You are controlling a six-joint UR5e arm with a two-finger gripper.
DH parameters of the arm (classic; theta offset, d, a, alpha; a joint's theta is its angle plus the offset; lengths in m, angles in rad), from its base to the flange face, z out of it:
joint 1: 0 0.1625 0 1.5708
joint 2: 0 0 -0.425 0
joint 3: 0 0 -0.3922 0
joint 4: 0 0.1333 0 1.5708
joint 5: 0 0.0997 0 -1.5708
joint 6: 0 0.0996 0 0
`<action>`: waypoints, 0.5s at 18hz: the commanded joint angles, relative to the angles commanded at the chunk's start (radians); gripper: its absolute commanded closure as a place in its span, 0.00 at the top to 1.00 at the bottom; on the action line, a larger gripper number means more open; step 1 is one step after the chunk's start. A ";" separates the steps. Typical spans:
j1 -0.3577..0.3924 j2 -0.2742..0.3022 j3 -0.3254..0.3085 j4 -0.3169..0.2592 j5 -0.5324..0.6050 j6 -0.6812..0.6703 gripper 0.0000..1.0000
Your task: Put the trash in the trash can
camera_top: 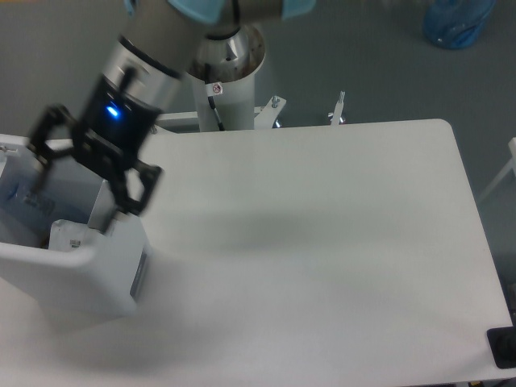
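The trash can [56, 260] is a white bin at the table's left edge. Inside it lie the crushed bluish bottle [24, 197] against the far left wall and a crumpled white wrapper [69, 235] near the front rim. My gripper [87, 173] hovers just above the can's right side, blurred by motion. It is open, its dark fingers [137, 188] spread wide with nothing between them.
The arm's white pedestal [230, 76] stands behind the table's back edge. A big blue bag [456, 20] lies on the floor at the top right. A black object [503, 348] sits at the table's front right corner.
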 joint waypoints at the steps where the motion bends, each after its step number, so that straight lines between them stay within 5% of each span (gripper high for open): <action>1: 0.012 -0.012 -0.005 -0.002 0.015 0.046 1.00; 5: 0.078 -0.037 -0.031 -0.005 0.129 0.215 1.00; 9: 0.202 -0.046 -0.174 -0.003 0.309 0.434 1.00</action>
